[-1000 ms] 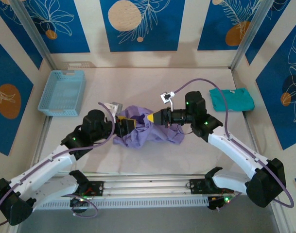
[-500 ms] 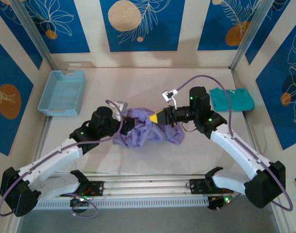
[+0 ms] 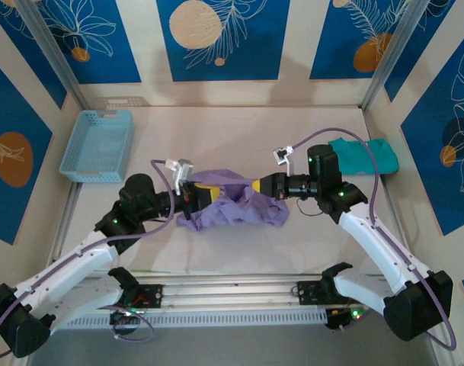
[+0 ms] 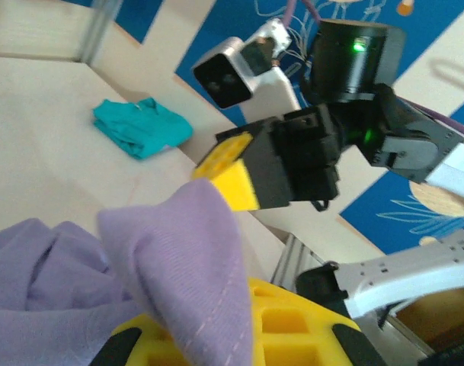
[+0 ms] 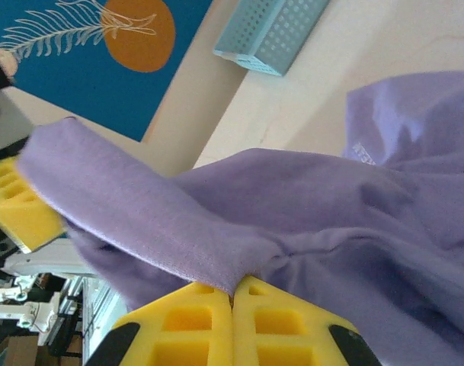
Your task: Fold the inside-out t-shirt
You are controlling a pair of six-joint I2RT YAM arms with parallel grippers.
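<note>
Though a heap from above, purple t-shirt (image 3: 235, 207) up close: both jaws clamped on its cloth.

The pale beige desk (image 3: 239, 130) carries 3 things. A light blue plastic basket (image 3: 98, 145) with perforated walls sits upright near its far left corner, and a small teal shirt (image 3: 365, 155), loosely bundled, lies near the far right edge, well apart from the basket. Between them and nearer the front, the lavender t-shirt (image 3: 235, 207) rests in a crumpled heap on the desk's middle, its lower folds touching the surface while its upper edge is raised off it.
</note>
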